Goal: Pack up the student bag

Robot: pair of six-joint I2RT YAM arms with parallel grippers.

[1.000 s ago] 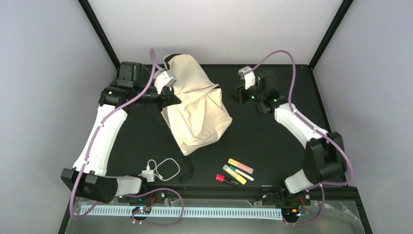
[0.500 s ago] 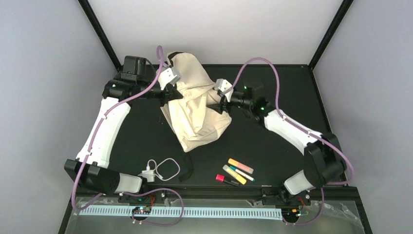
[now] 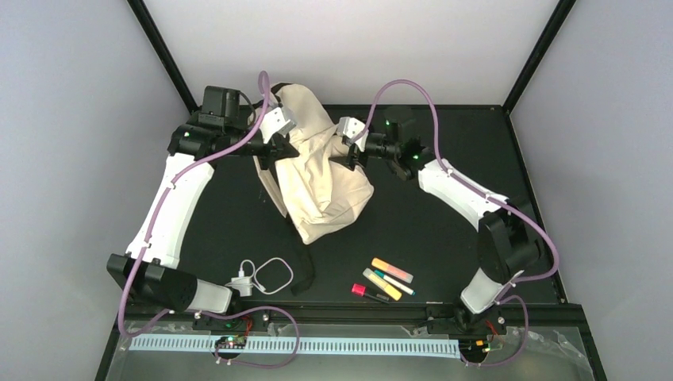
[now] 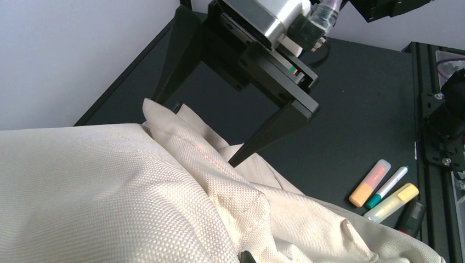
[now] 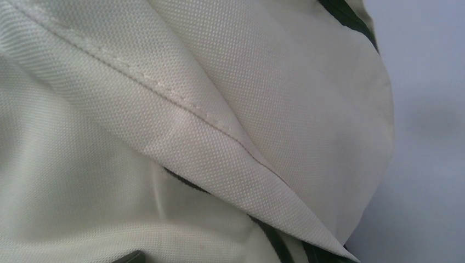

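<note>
Two grippers flank the upright student bag (image 3: 321, 186): left gripper (image 3: 276, 148) pinches its upper-left edge, right gripper (image 3: 349, 152) spread wide at its upper-right fold. Seat that fold deep between the fingers (image 4: 268, 134) before closing; shallow bite will likely slip.

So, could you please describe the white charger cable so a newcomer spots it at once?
Find the cream student bag mid-table. Toward the near edge, just left of its black strap, lies the white charger cable. Unlike the straight, coloured pens farther right, it is curled in a loop.
</note>
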